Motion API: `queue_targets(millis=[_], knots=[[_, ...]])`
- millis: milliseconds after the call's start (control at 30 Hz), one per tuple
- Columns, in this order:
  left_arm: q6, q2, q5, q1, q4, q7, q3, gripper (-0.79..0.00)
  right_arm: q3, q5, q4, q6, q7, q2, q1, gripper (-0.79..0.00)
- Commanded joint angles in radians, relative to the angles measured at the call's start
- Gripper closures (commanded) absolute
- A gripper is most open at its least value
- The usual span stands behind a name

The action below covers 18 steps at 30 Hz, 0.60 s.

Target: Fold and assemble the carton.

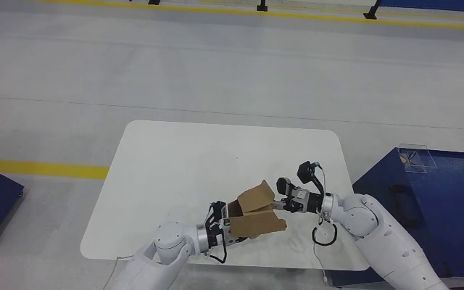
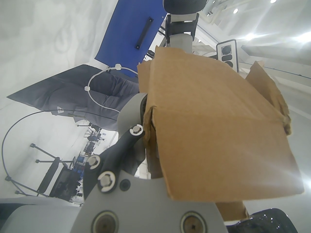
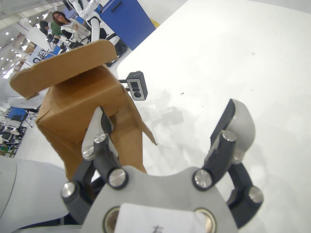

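Yellow floor line point(image 1: 51, 169): a band on the floor at the far left of the top view, running in behind the table point(image 1: 217, 148).
Table: white top with rounded corners. The work takes place over its near edge.
Left gripper point(image 1: 220, 225): at the near edge, just left of the carton point(image 1: 255, 214). It is closed on the carton's left end, with a cardboard wall clamped between its fingers. One grey finger point(image 2: 132, 112) presses against a folded corner.
Carton: brown cardboard, partly formed and tilted. It is held by the left gripper alone. Its flaps are unfolded, and one flap with a rounded corner juts out above the body at the right end. Whether it touches the table cannot be told.
Right gripper: just right of the carton, spread wide and gripping nothing. One finger point(image 3: 98, 124) touches the carton's open end beside a loose flap. The other finger point(image 3: 234, 120) stands well apart over bare table.
Blue cabinet point(image 1: 406, 188): near the table's right edge.
Clear box point(image 1: 415, 156): on top of the blue cabinet.
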Motion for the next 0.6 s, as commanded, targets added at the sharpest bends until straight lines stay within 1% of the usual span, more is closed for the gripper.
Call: queue_targets(millis=[0, 567], knots=[[0.002, -0.001, 0.0, -0.002, 0.0, 0.001, 0.002, 0.0, 0.002, 0.0, 0.005, -0.002, 0.002, -0.001, 0.003, -0.785], [0.016, -0.002, 0.013, -0.005, -0.005, 0.024, 0.008, 0.0, 0.02, 0.027, 0.021, -0.02, 0.043, -0.006, 0.005, -0.785]])
